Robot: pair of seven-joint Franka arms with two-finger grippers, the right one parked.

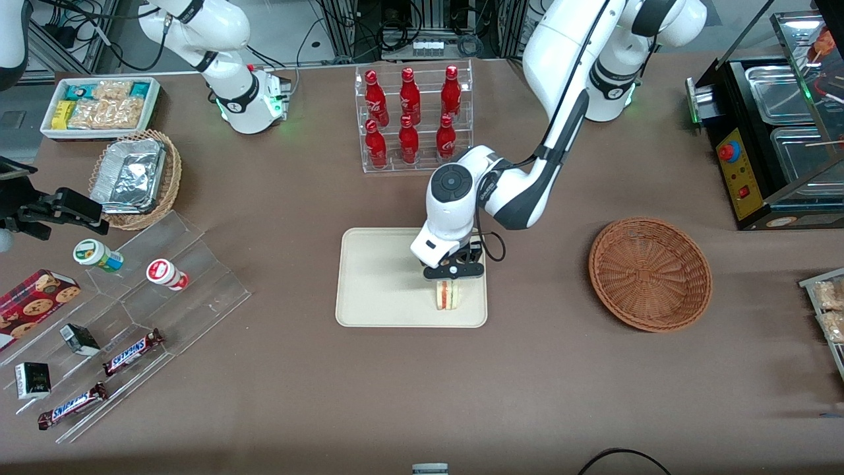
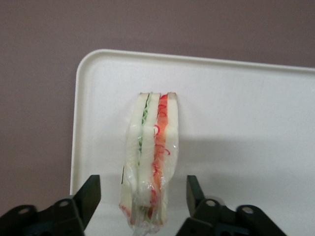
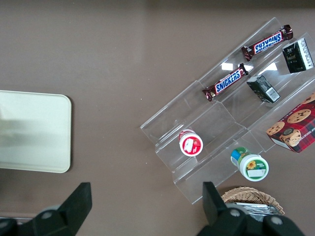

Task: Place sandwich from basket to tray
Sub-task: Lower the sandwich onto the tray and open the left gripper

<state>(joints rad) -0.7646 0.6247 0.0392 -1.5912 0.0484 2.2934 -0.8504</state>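
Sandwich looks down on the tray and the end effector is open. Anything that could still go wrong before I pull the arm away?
1. The sandwich stands on its narrow edge on the tray, so it may tip once left alone.
2. The open end effector is already above the sandwich, its fingers clear of it, so lift straight up.
3. It sits near the tray's rim nearest the front camera, so a fall could land it partly on the rim.

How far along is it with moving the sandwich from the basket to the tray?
Nearly finished. The sandwich already stands on the tray, and the reddish-brown basket sits empty. The gripper hangs just above the sandwich, fingers open and clear of it on both sides. What's left is lifting the arm away.
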